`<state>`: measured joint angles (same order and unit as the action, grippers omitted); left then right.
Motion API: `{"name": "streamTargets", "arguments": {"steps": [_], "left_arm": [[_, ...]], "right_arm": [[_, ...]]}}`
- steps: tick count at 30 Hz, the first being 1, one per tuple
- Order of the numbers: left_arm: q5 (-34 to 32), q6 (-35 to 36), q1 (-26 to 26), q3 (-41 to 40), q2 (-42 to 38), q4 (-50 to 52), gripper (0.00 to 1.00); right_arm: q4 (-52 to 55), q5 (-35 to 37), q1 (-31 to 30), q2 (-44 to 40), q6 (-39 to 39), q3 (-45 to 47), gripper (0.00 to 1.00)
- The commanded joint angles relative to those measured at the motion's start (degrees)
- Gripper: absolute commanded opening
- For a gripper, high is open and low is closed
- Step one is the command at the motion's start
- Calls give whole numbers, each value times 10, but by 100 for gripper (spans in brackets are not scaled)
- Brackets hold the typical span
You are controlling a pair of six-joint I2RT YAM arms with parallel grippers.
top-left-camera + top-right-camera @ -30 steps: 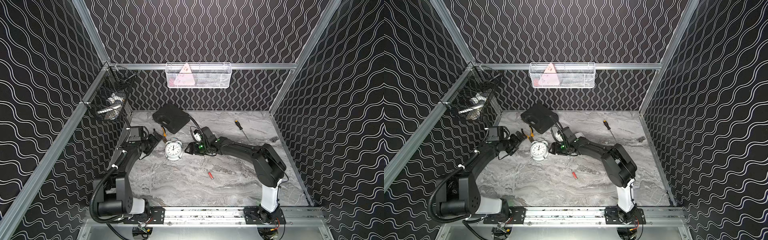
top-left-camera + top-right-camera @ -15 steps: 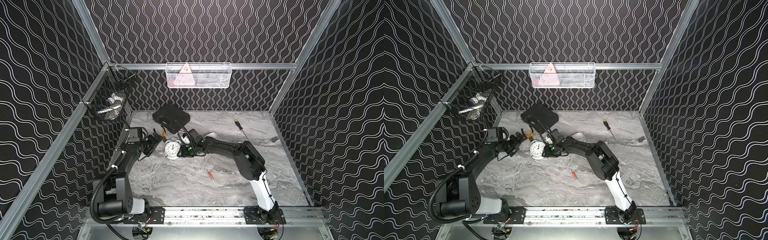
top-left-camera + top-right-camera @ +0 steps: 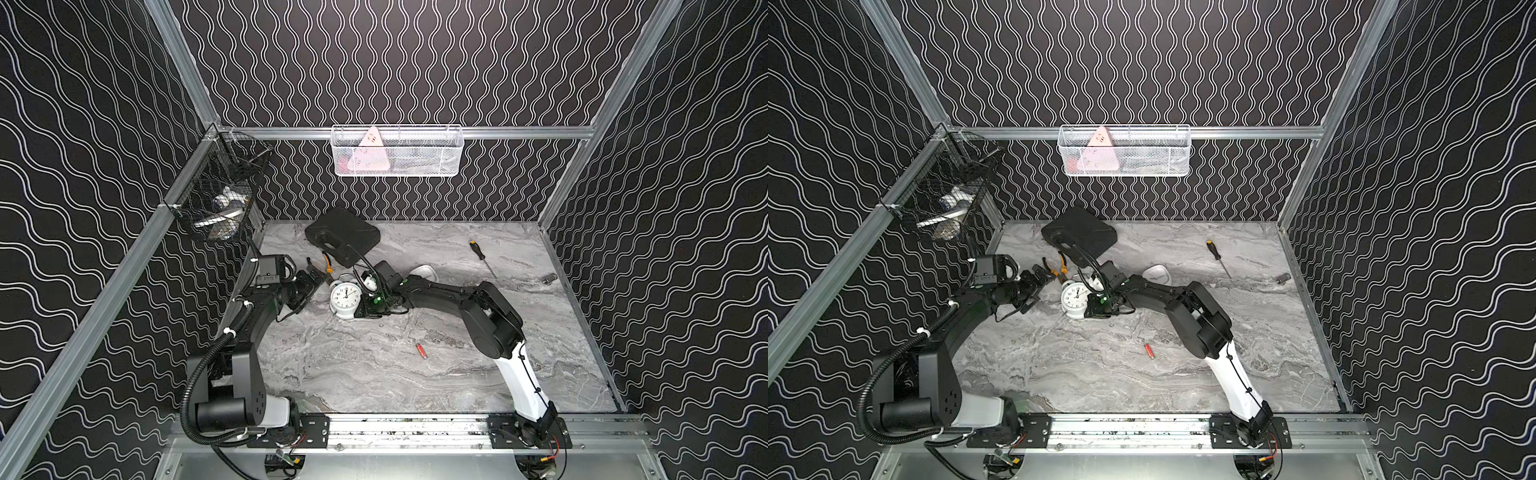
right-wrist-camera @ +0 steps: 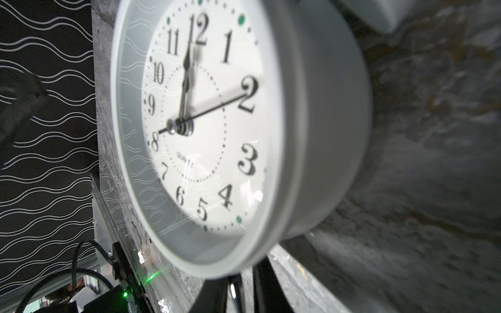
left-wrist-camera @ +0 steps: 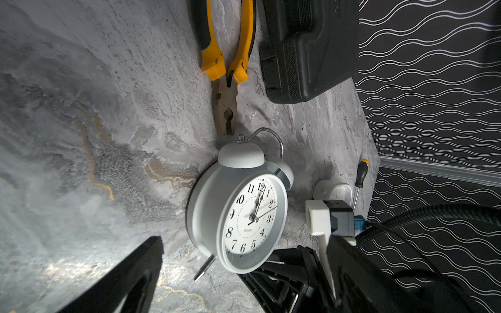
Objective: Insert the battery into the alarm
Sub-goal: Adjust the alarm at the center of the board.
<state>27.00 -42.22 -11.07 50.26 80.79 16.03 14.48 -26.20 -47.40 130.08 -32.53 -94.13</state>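
Grey marble tabletop [image 3: 374, 374], walled in black wavy-lined panels.

In both top views the alarm clock [image 3: 345, 296] lies on its back, far and left of centre. The right gripper [image 3: 360, 312] was off to the clock's right a second ago. It has now come in against the clock's near-right base, jaws drawn almost together. The red battery [image 3: 422, 351] lies well apart on the near right, untouched. I judge this a hold on the clock to expose its back, not insertion yet. The left gripper [image 3: 315, 272] waits just left of the clock, spread wide and empty.

The left wrist view adds pliers [image 5: 227, 67] and a black case [image 5: 306, 48] beyond the clock, and one free chrome foot [image 5: 204, 268].

Only the right wrist view shows dark fingers [image 4: 268, 292] pinching the other foot.
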Motion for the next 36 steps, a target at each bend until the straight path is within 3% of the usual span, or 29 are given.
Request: {"name": "streamTargets", "arguments": {"steps": [1, 3, 9, 12, 18, 26, 36], "left_arm": [[6, 12, -1, -1, 0, -3, 99], [5, 13, -1, -4, -1, -2, 99], [10, -9, 9, -44, -18, -39, 99], [14, -31, 44, -66, -20, -79, 99], [8, -168, 132, -159, -22, -252, 99], [-3, -285, 179, -225, 32, -480, 99], [3, -343, 211, -227, 111, -579, 99]], "right_arm": [[-4, 8, 1, 0, 6, 0, 6], [-8, 11, 1, -9, 12, 7, 0], [-36, 42, 4, -68, 30, 69, 0], [-67, 44, 12, -103, 24, 117, 0], [-105, 18, 34, -138, 4, 189, 0], [-165, -33, 49, -183, -37, 245, 0], [-185, -53, 55, -189, -58, 258, 0]]}}
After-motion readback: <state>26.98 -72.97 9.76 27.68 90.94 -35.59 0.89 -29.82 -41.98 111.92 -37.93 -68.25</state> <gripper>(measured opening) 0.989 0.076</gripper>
